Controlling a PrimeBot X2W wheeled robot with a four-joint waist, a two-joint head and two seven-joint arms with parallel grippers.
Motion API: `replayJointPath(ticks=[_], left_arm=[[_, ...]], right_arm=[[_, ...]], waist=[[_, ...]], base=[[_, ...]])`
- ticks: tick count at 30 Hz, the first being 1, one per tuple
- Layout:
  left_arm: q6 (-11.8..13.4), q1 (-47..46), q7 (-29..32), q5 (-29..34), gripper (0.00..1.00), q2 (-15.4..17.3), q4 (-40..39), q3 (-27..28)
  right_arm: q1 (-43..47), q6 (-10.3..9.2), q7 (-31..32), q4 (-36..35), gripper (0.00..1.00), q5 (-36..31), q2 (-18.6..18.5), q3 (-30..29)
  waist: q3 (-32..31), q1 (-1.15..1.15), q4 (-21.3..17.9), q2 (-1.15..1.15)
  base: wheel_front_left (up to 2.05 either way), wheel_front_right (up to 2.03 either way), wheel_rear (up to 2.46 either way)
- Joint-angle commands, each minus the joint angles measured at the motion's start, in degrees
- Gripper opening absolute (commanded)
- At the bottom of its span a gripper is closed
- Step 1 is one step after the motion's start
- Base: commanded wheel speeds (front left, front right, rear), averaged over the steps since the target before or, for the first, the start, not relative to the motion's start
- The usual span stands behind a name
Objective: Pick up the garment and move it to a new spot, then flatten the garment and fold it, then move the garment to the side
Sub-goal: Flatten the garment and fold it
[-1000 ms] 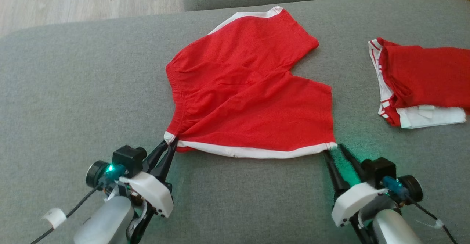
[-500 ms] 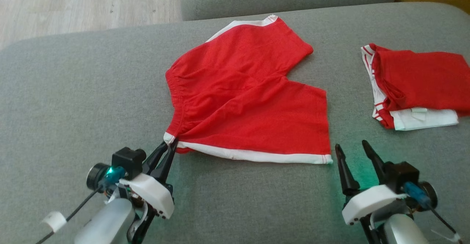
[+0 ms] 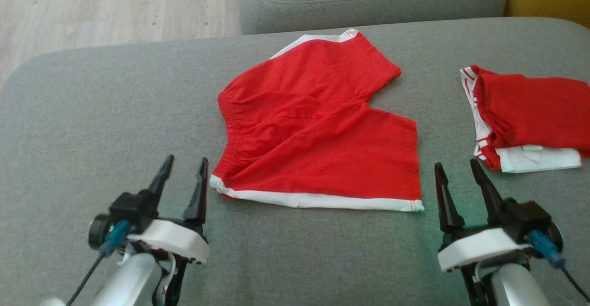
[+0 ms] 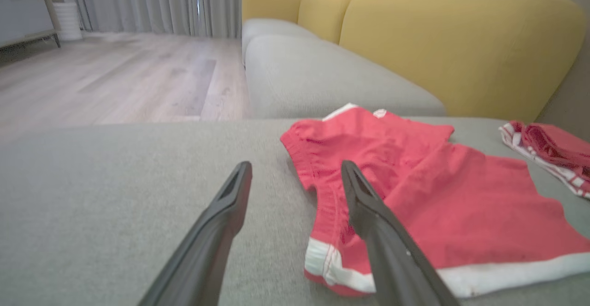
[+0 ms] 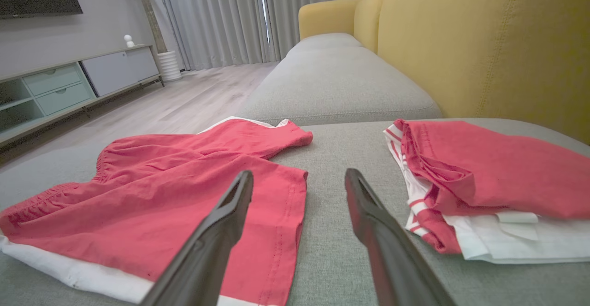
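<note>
Lying spread on the sofa [image 3: 92,112], the shorts [image 3: 318,144] look flat enough for folding. Left gripper [image 3: 186,158] and right gripper [image 3: 455,163] hang off the near hem corners, jaws wide open and empty, likely poised to grasp.

A grey sofa cushion [image 3: 92,112] carried red shorts [image 3: 318,149] spread at the frame's centre and a folded red-and-white garment [image 3: 530,117] at right.

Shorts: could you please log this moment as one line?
shorts: spread on sofa, unheld | left fingers: open | right fingers: open | fold: pending
</note>
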Motion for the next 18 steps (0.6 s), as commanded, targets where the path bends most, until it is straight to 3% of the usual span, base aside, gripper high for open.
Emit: replayJointPath(ticks=[1, 7, 18], left_arm=[[1.25, 0.15, -0.68, 1.82, 1.00, 0.98, -4.66, 5.09], [2.49, 8.02, -0.72, 6.12, 1.00, -1.62, -12.62, 13.61], [-2.09, 9.36, -0.73, 11.85, 1.00, -4.20, -11.86, 18.38]], right_arm=[[0.36, 0.39, -0.92, -2.46, 1.00, 0.66, -0.13, 0.89], [3.16, 0.39, -1.11, -2.86, 1.00, 1.60, -0.12, 0.26], [2.36, 0.39, -0.05, 0.52, 1.00, 0.58, -0.12, 2.02]], waist=[[-0.19, 0.00, 0.46, 0.00], [-0.25, 0.00, 1.26, 0.00], [1.14, 0.00, 0.97, 0.00]], base=[[0.00, 0.00, 0.00], [0.00, 0.00, 0.00], [0.00, 0.00, 0.00]])
